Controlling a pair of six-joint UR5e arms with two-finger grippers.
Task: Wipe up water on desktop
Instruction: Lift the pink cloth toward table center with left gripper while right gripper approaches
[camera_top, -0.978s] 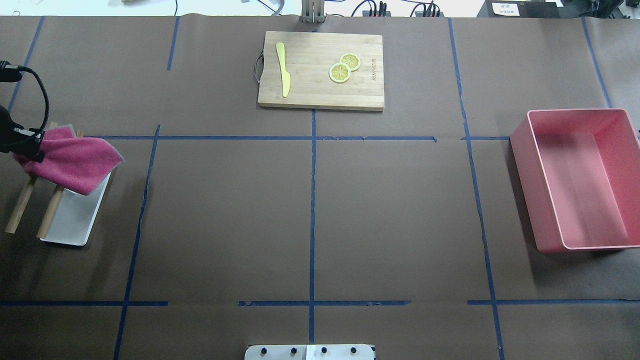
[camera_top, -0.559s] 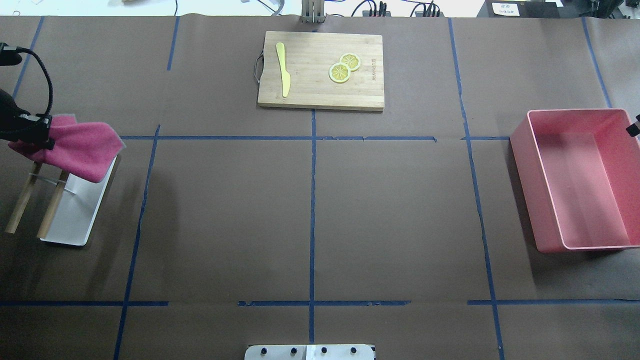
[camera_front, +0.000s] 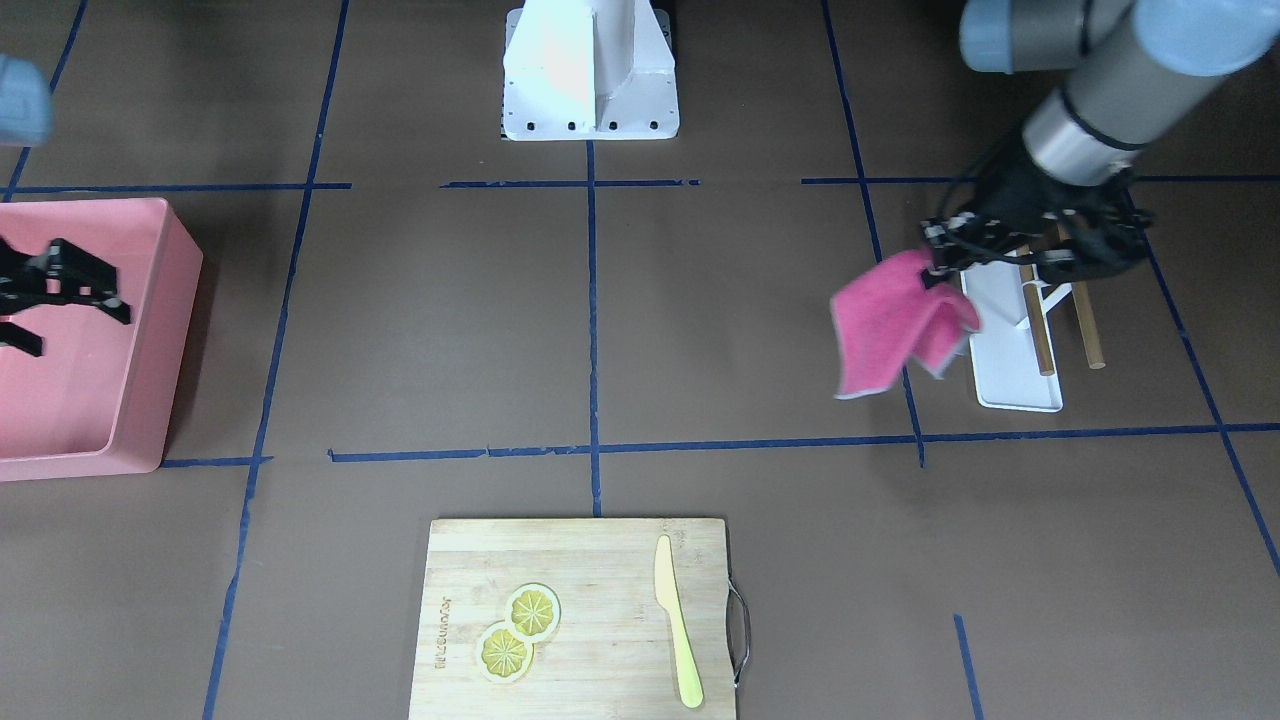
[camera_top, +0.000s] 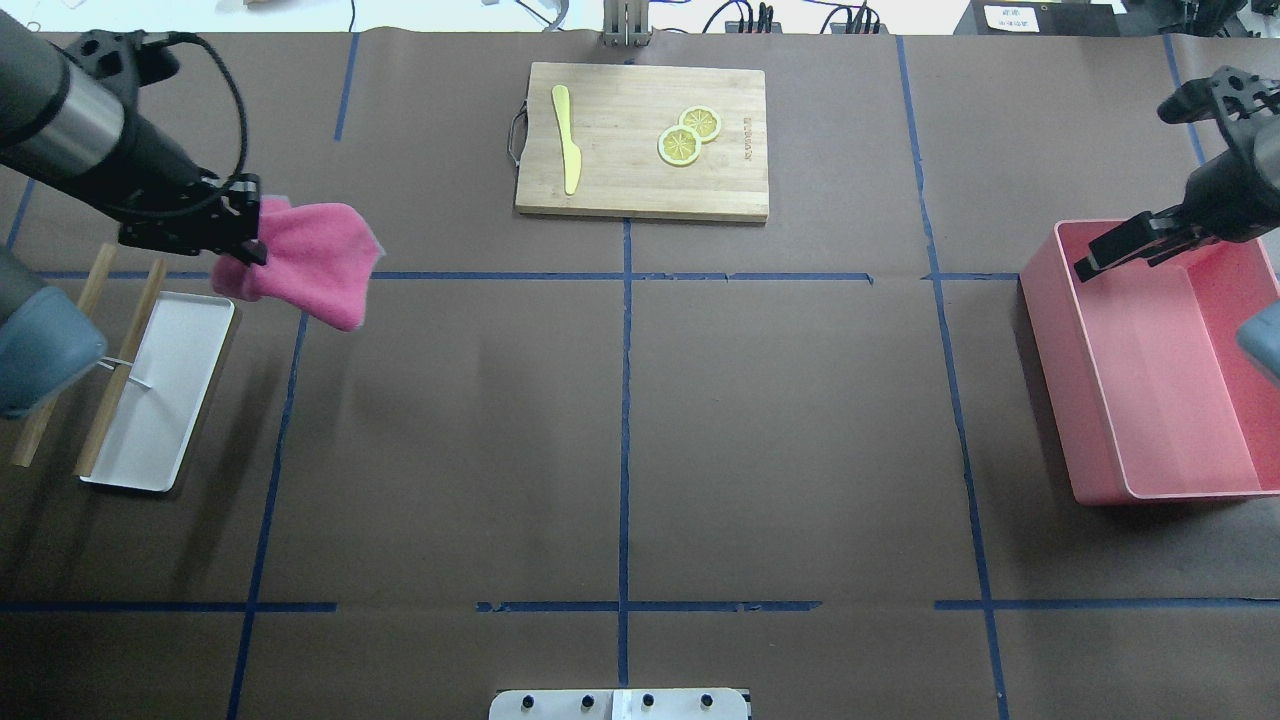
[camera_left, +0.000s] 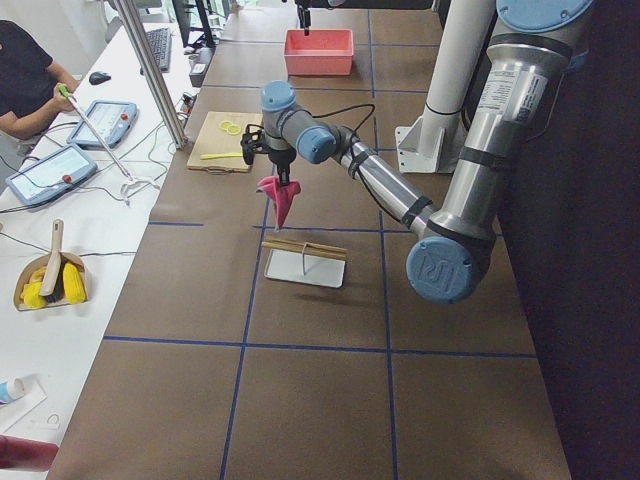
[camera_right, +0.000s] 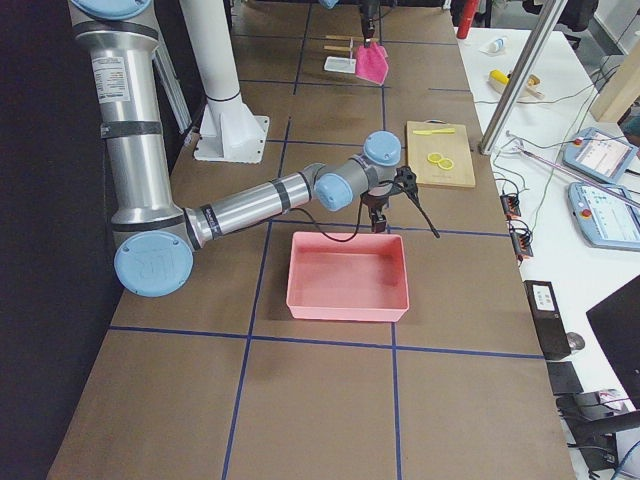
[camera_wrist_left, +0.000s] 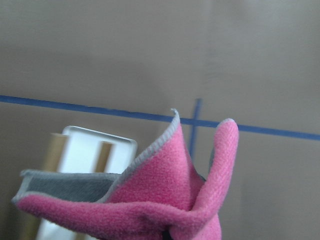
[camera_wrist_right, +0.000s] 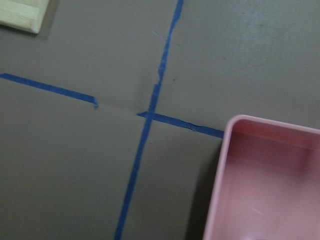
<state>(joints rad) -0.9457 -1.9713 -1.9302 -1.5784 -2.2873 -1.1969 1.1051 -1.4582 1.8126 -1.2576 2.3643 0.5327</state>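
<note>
The desktop (camera_top: 780, 420) is dark brown with blue tape lines; I see no water on it. My left gripper (camera_top: 238, 236) is shut on a pink cloth (camera_top: 312, 262), which hangs in the air just right of the white tray, above a tape crossing. The cloth also shows in the front view (camera_front: 895, 325) and fills the bottom of the left wrist view (camera_wrist_left: 165, 200). My right gripper (camera_front: 68, 322) is open and empty, hovering over the far end of the pink bin (camera_top: 1045, 340).
A bamboo cutting board (camera_top: 640, 170) with a yellow knife (camera_top: 567, 140) and two lemon slices (camera_top: 688, 137) lies at the far centre. A white tray (camera_top: 170, 390) with two wooden bars (camera_top: 128, 350) stands at the left. The robot base (camera_front: 590, 70) is at the near edge.
My left arm has lifted the pink cloth off the tray's bars and carried it right and farther out. My right gripper has come into view over the pink bin.
</note>
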